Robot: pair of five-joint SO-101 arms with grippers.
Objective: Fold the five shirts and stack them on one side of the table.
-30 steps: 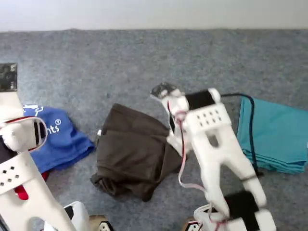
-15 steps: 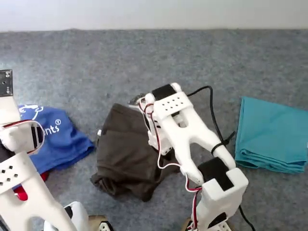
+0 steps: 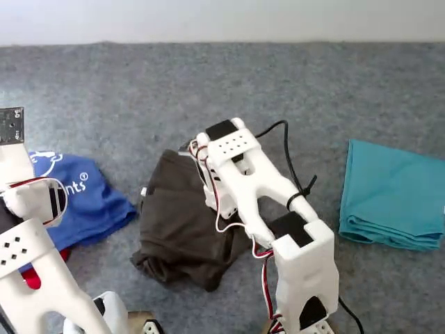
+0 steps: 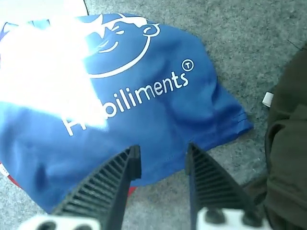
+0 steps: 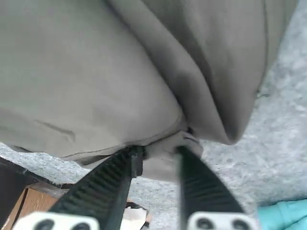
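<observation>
- Right gripper (image 5: 159, 155): jaws apart, a fold of the brown shirt (image 5: 96, 72) between them; folded teal shirt (image 3: 393, 195) well apart.
- Left gripper (image 4: 160, 153): jaws apart above the blue shirt (image 4: 144, 96).

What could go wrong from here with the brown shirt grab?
1. The right gripper, open, straddles a bunched fold of the brown shirt; closing might catch several layers and drag the heap.
2. The left gripper hangs open over the blue shirt, red cloth beneath; it might pinch both.
</observation>
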